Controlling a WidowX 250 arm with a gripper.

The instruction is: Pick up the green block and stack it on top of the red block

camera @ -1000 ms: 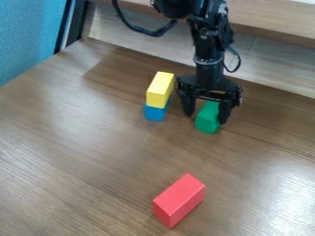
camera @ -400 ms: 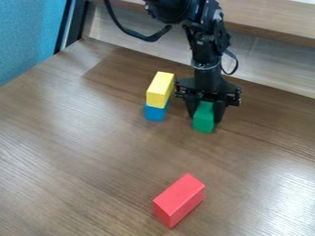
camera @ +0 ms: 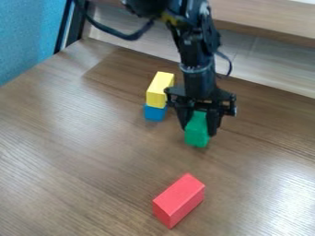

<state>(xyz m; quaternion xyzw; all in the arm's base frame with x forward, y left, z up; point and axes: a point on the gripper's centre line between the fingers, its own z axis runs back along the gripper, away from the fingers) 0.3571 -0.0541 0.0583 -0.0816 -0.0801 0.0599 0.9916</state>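
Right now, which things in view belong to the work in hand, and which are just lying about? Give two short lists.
In hand:
green block, held
black gripper, gripping it

Apparently just lying about:
yellow block, on top of the blue block
red block, nearer the camera

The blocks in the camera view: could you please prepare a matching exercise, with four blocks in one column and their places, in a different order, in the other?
Column 1
1. Yellow block
2. Green block
3. Red block
4. Blue block

Column 2
A. Apart from the other blocks, nearest the camera on the table
B. Underneath another block
C. On top of another block
D. Held in the gripper

Right pairs: 1-C, 2-D, 3-A, 4-B
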